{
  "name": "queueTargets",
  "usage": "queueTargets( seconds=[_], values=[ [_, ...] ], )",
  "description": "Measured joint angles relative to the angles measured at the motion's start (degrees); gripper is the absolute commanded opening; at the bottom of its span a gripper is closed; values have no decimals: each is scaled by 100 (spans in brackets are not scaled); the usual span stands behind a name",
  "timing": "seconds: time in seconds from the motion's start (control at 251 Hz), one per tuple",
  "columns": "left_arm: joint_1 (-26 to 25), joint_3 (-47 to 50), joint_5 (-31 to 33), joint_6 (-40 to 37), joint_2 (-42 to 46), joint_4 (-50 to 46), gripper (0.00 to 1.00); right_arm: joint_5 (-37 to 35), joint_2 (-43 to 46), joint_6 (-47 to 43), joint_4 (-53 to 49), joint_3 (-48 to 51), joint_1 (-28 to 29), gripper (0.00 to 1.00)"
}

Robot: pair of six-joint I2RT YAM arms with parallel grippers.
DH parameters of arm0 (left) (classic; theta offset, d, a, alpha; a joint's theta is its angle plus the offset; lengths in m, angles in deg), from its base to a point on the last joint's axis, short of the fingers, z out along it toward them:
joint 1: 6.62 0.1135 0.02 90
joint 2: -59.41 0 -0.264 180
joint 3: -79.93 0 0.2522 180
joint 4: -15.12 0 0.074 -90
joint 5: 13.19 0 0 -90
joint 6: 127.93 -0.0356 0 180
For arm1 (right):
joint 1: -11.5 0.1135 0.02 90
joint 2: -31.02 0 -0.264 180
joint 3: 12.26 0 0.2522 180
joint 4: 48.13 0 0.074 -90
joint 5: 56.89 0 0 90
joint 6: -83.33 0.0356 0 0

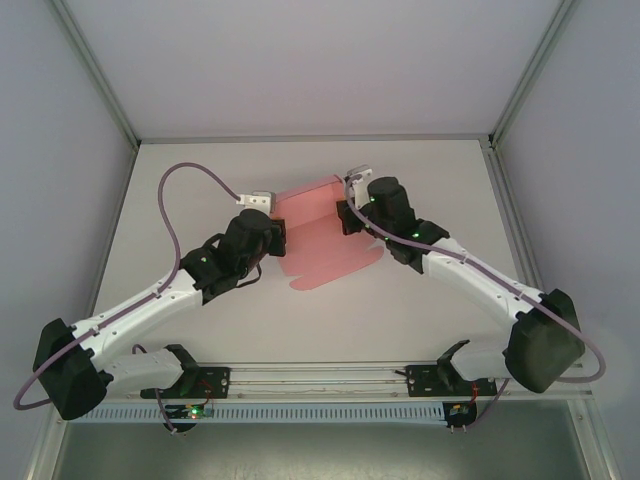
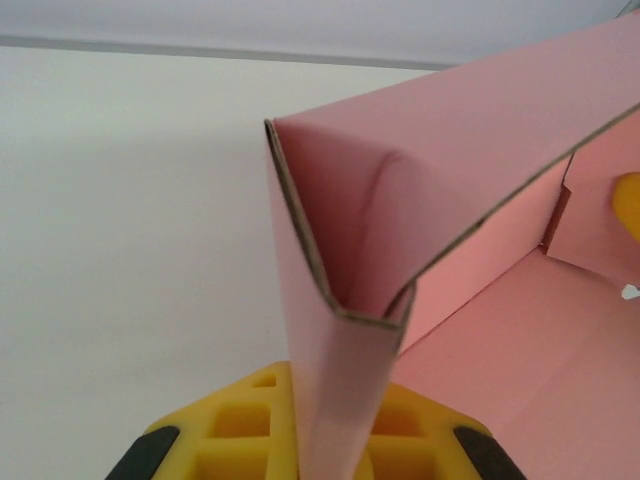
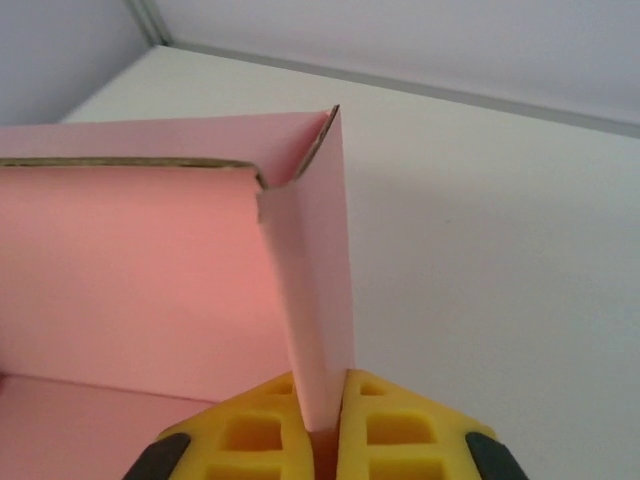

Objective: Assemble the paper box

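The pink paper box (image 1: 320,240) is held half-folded above the middle of the table, its far wall raised and a rounded flap spread toward the near side. My left gripper (image 1: 272,228) is shut on the box's left side wall (image 2: 335,400), which stands upright between the yellow fingers (image 2: 245,425). My right gripper (image 1: 345,215) is shut on the right side wall (image 3: 320,340), pinched between its yellow fingers (image 3: 400,420). In the right wrist view the raised back wall (image 3: 130,270) meets that side wall at a folded corner.
The white table (image 1: 450,190) is bordered by grey enclosure walls and metal frame posts (image 1: 100,90). Purple cables (image 1: 190,175) loop over both arms. The arm bases sit on a rail (image 1: 320,378) at the near edge.
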Motion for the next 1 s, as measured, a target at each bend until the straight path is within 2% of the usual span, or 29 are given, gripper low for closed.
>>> queueTargets(
  seconds=[0.275, 0.563, 0.734, 0.838, 0.922, 1.002],
  values=[
    [-236, -490, 155, 490, -374, -304, 0, -2570, -619, 442, -699, -739, 654, 0],
    [-761, -1213, 577, 1008, -986, -796, 0, -3803, -1311, 1082, -1650, -1419, 667, 0],
    [-798, -1285, 619, 1054, -1023, -826, 0, -3950, -1425, 1073, -1749, -1547, 667, 0],
    [-798, -1287, 719, 1051, -1023, -831, 0, -3825, -1349, 754, -1394, -1405, 664, 0],
    [-798, -1290, 820, 1047, -1023, -935, 0, -3241, -1049, 282, -695, -885, 573, 1],
    [-798, -1287, 855, 1027, -1021, -1019, 0, -2441, -660, -61, -20, -293, 380, 12]
  ],
)
